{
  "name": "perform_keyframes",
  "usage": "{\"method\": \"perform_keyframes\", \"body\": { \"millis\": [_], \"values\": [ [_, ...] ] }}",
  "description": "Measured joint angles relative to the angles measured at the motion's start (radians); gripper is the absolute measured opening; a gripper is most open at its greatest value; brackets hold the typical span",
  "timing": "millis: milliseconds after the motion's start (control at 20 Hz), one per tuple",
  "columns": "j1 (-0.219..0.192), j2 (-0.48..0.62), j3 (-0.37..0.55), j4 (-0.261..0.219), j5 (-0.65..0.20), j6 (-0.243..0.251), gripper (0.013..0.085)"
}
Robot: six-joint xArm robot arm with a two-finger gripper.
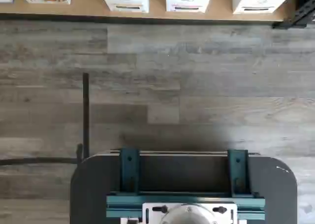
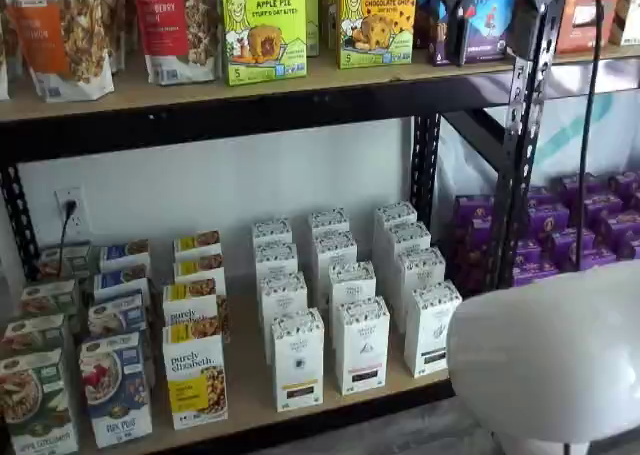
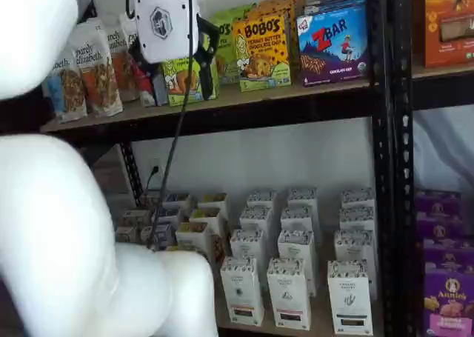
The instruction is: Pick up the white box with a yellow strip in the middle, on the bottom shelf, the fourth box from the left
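- The tall narrow white carton (image 2: 298, 360) is showing a dark speckled band on top and a thin yellow-orange strip low on its front.
- The neighbouring white carton (image 2: 361, 344) is wearing a darker strip.
- The pale wooden bottom board (image 2: 250, 407) is running along a black metal front rail.
- The shorter granola box (image 2: 197, 375) is showing a yellow panel.
- The lime-green oat-bar box (image 2: 263, 25) is displaying black lettering beside a yellow-orange one (image 2: 377, 17).
- Purple cartons (image 2: 560, 225) are filling the next bay.
- My white wrist housing (image 3: 167, 18) is carrying a dark hexagonal logo.
- The grey plank floor (image 1: 197, 86) is showing streaked wood grain under my dark mount with teal brackets (image 1: 184, 184).
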Motion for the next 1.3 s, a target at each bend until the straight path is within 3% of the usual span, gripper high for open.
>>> {"method": "perform_keyframes", "body": {
  "millis": [50,100,550,750,900,1300],
  "values": [
    [-0.043,-0.019,0.022,0.052,-0.031,-0.020,0.0850],
    [-0.054,-0.026,0.032,0.074,-0.046,-0.024,0.0850],
    [-0.002,-0.029,0.073,0.080,-0.085,0.023,0.0850],
    [0.041,-0.037,0.108,0.067,-0.117,0.058,0.0850],
    [0.096,-0.039,0.142,0.037,-0.148,0.102,0.0850],
    [0.159,-0.029,0.243,0.029,-0.241,0.159,0.0850]
  ]
}}
